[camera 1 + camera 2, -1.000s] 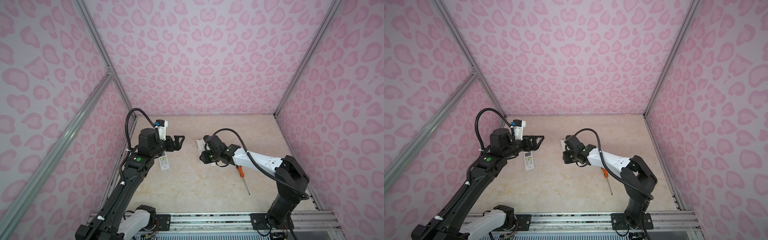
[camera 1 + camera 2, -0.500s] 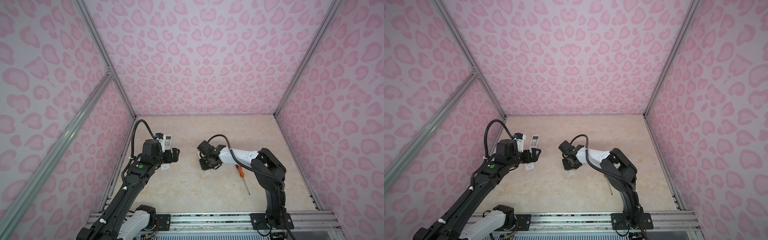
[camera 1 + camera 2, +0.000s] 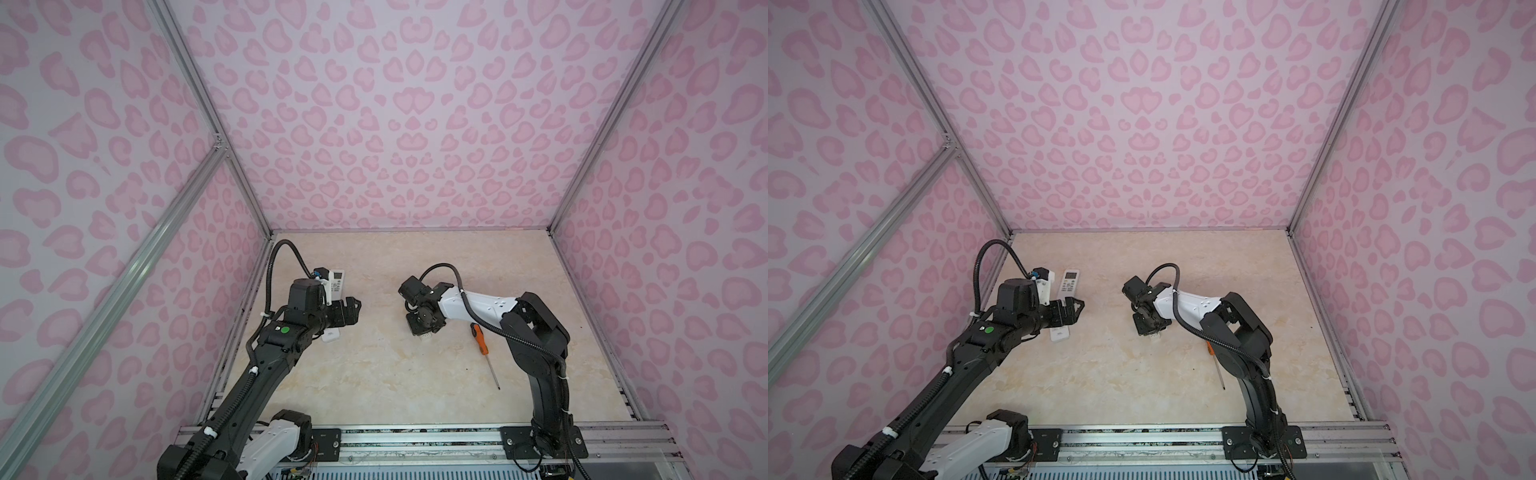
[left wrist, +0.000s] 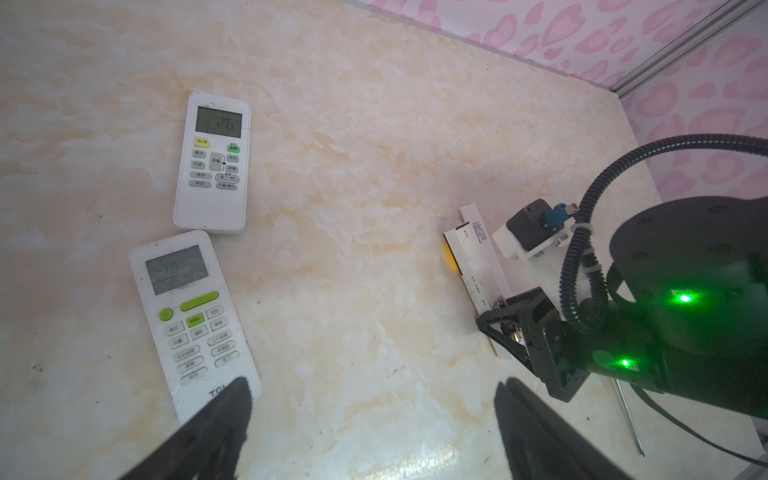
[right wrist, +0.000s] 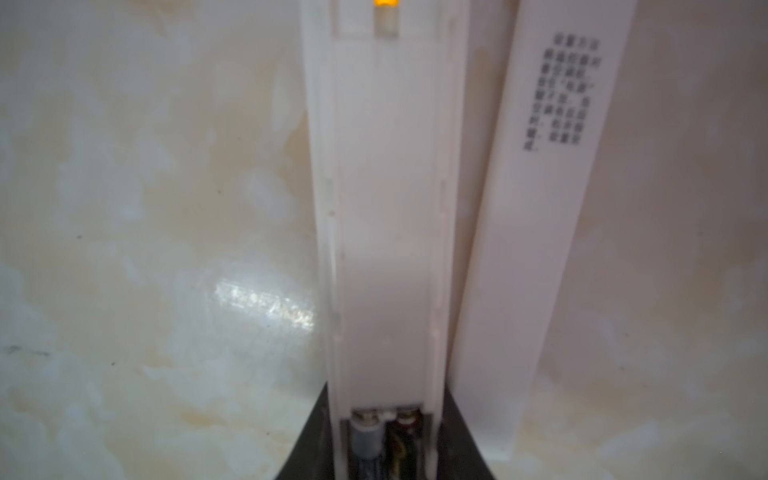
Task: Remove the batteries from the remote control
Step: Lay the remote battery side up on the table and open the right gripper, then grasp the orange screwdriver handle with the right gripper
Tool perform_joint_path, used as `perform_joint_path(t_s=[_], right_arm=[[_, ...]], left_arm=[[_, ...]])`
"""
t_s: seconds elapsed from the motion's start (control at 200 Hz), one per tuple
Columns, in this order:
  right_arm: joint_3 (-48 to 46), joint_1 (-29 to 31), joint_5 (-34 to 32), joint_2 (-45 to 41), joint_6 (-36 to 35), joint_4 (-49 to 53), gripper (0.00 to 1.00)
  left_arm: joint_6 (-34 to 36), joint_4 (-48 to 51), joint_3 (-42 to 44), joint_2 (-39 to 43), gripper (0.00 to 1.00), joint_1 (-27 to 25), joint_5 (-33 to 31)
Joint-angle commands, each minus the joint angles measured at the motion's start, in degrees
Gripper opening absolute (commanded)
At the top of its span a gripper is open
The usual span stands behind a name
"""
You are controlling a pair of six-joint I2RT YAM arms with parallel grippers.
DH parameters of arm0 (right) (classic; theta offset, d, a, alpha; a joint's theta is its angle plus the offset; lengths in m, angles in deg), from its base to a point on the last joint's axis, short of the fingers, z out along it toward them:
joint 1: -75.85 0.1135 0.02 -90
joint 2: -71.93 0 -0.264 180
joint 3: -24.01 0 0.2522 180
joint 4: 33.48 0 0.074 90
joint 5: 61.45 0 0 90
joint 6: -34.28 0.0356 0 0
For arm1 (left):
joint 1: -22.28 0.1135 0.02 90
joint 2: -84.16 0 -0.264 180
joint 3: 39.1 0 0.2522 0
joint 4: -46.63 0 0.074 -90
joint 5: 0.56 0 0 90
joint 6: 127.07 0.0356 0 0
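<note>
Inside the clamp of the right gripper (image 3: pixel 422 328), which grips the slim white remote (image 5: pixel 386 208) back-up, the batteries (image 5: pixel 370 442) sit in the open bay at the held end, with the cover plate (image 5: pixel 528 249) just beside. The left gripper (image 4: pixel 370 390) hangs wide open and empty near two air-conditioner remotes (image 4: pixel 212 166). Best, I judge, to keep the clamp steady, bring the open jaws across and lift one cell by its end without nudging the plate.

The batteries (image 5: pixel 366 442) (only blurred ends show) run off the right wrist view's edge. In a top view the right end effector (image 3: pixel 423 331) hides most of the remote (image 5: pixel 390 208).
</note>
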Motion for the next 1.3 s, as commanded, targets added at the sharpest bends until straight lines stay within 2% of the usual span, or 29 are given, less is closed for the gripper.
perform_joint_path(t_s=[0.0, 0.195, 0.45, 0.555, 0.615, 0.81, 0.985, 1.11, 1.295], right_arm=[[0.8, 1.3, -0.9, 1.4, -0.7, 6.4, 0.15], [2.7, 3.9, 0.1, 1.5, 0.1, 7.5, 0.35], [5.1, 3.2, -0.1, -3.0, 0.6, 8.4, 0.52], [3.7, 1.5, 0.3, -7.1, 0.3, 6.2, 0.54], [-0.2, -0.1, 0.7, -9.6, 0.8, 4.8, 0.54], [-10.9, -8.9, -2.5, -19.1, 1.3, 4.6, 0.54], [-20.9, -16.8, -0.4, -26.2, -1.1, 4.5, 0.61], [-23.4, -17.7, -0.8, -26.6, -2.2, 4.4, 0.63], [-22.6, -18.0, -0.4, -20.9, -2.0, 2.4, 0.64]], left_arm=[[-0.8, -0.9, 0.3, -0.2, 0.95, 0.0, 0.8], [-1.2, -1.0, 0.3, -2.3, 0.94, 0.0, 1.5], [-3.2, -1.6, -0.6, -6.7, 0.88, -1.2, 3.7], [-3.7, -2.6, -0.4, -8.3, 0.84, -3.3, 4.3], [-3.9, -3.1, -0.7, -10.0, 0.81, -5.4, 4.9], [-8.5, -7.7, -1.8, -16.9, 0.74, -13.1, 6.6], [-12.2, -12.0, -3.5, -21.9, 0.72, -18.6, 7.3], [-13.4, -13.2, -5.4, -23.7, 0.71, -20.8, 6.0], [-13.8, -13.6, -6.2, -24.0, 0.71, -21.7, 5.6]])
